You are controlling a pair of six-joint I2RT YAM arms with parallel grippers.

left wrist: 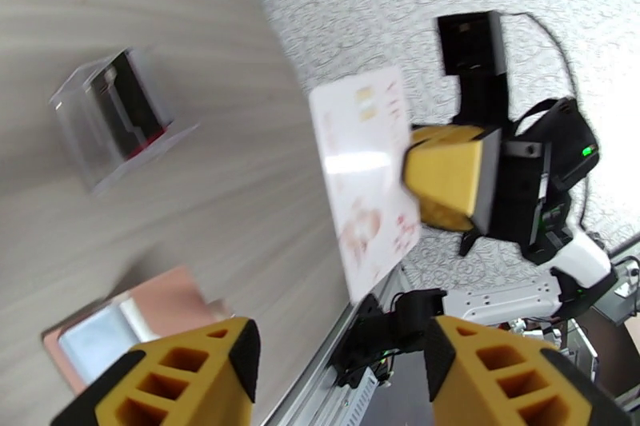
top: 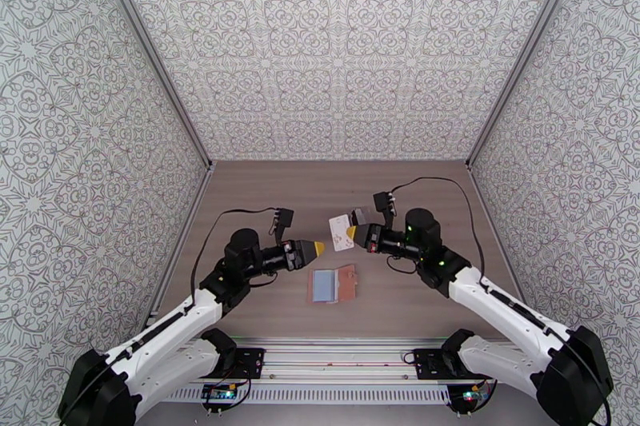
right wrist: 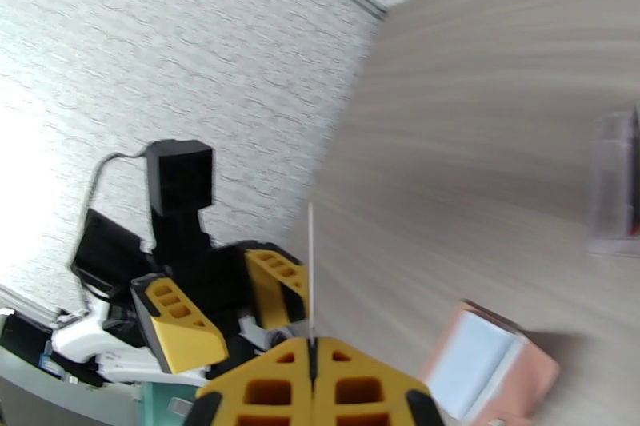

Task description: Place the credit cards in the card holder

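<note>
A white credit card [top: 342, 232] with small marks hangs above the table, and my right gripper [top: 354, 234] is shut on its right edge. The right wrist view shows this card [right wrist: 311, 276] edge-on, rising from my shut fingertips [right wrist: 312, 356]. My left gripper [top: 320, 247] faces the card from the left with its jaws open and nothing between them. In the left wrist view the card [left wrist: 364, 180] stands ahead of my open left gripper [left wrist: 344, 376], pinched by the right gripper [left wrist: 424, 176]. The pinkish-brown card holder [top: 334, 285] lies open on the table below both grippers.
A clear plastic box [left wrist: 120, 112] with dark and red cards inside stands on the wooden table [top: 264, 196] beyond the holder [left wrist: 120, 324]. Patterned walls close in the left, back and right sides. A metal rail [top: 336, 356] runs along the near edge.
</note>
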